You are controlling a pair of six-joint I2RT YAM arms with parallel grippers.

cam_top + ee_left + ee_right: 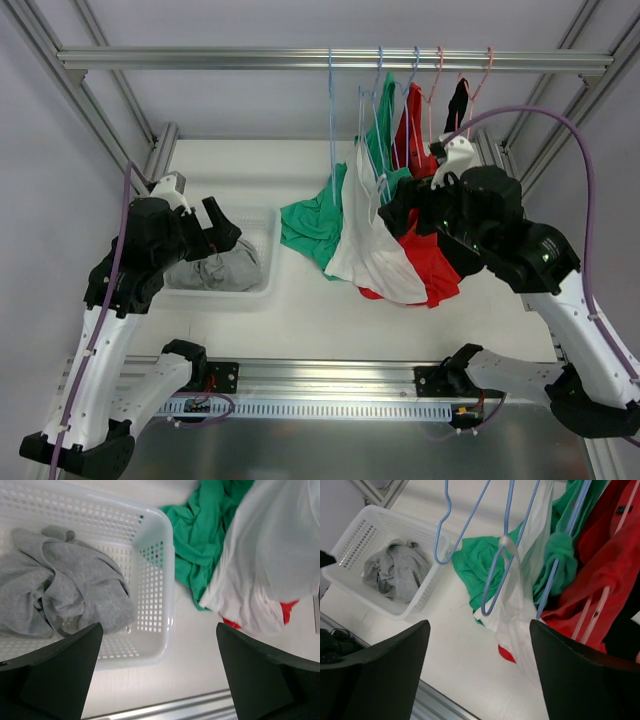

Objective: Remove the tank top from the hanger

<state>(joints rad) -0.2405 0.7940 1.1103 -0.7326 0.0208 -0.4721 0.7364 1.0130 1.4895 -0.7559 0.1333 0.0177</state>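
Several tank tops hang from hangers on the top rail: green (315,225), white (375,250), red (435,265) and black (458,105). In the right wrist view the white tank top (512,580) hangs by one strap on a blue hanger (492,587), its lower part lying on the table. My right gripper (400,212) (480,625) is open just in front of these garments and holds nothing. My left gripper (220,232) (157,630) is open above the right end of the white basket (160,545). A grey garment (65,590) lies in that basket.
An empty blue hanger (451,530) hangs left of the white top. Pink hangers (488,70) hang further right on the rail (200,58). The table's metal front edge (165,707) lies nearer to me than the left gripper. Frame posts stand at both sides.
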